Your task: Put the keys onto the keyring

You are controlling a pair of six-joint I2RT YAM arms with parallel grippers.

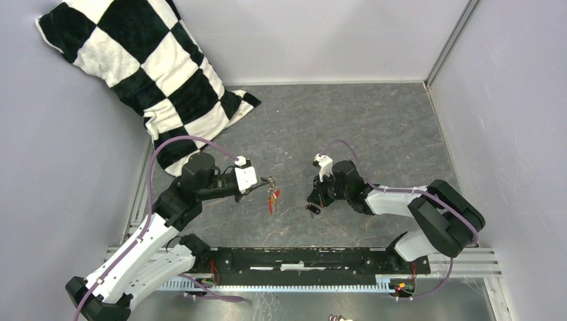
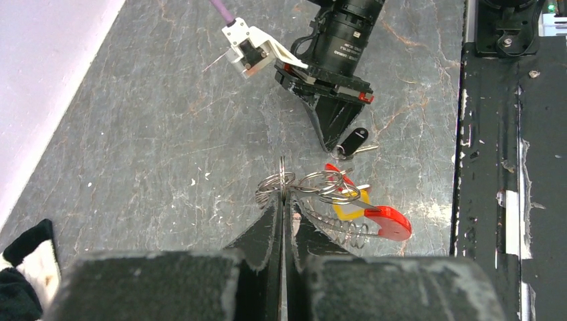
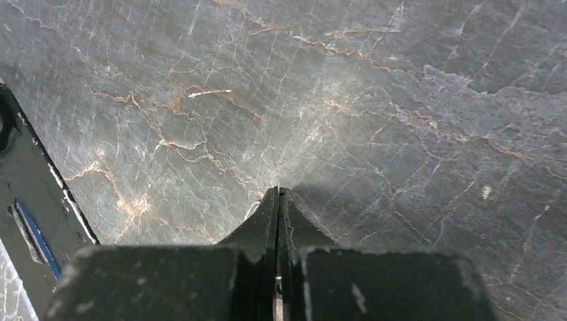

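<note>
Above the desk (image 2: 167, 134), left tool (image 2: 282, 199) clamps keyring (image 2: 282, 170), right tool (image 2: 332, 143) pinches black-headed key (image 2: 356, 140); slight misalignment risks dropping it.

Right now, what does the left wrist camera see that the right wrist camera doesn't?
Only the left wrist view shows the keyring pinched in the left gripper, the red key and yellow key bunched beside it, and the black key at the tip of the right gripper. Only the right wrist view shows a blue strip near its left edge. Both show the grey table and their own gripper shut.
</note>
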